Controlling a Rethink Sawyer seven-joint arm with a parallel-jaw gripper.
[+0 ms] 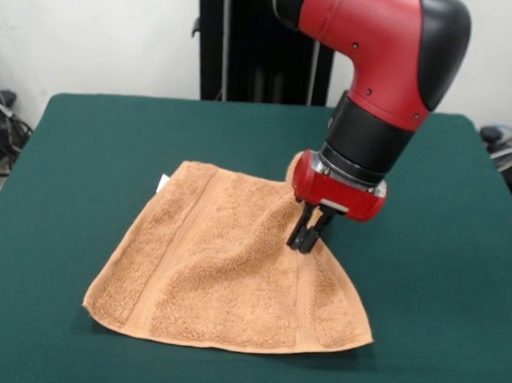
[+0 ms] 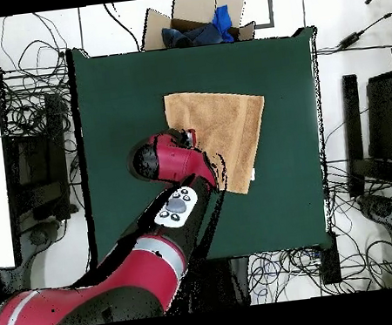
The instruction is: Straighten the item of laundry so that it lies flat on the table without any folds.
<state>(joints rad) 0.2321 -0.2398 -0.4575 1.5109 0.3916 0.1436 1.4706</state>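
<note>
One corner of the towel [image 1: 226,267] is bunching upward because the gripper [image 1: 307,237] is pinching it closed, seemingly for straightening.

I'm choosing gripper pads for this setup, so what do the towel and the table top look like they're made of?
The towel looks like tan terry cloth: a fuzzy looped pile, with flatter woven bands near two edges and a small white tag. The table top looks like dark green felt or a similar matte fabric, even and without shine, though the exact material is open. The gripper appears closed on the towel.
</note>
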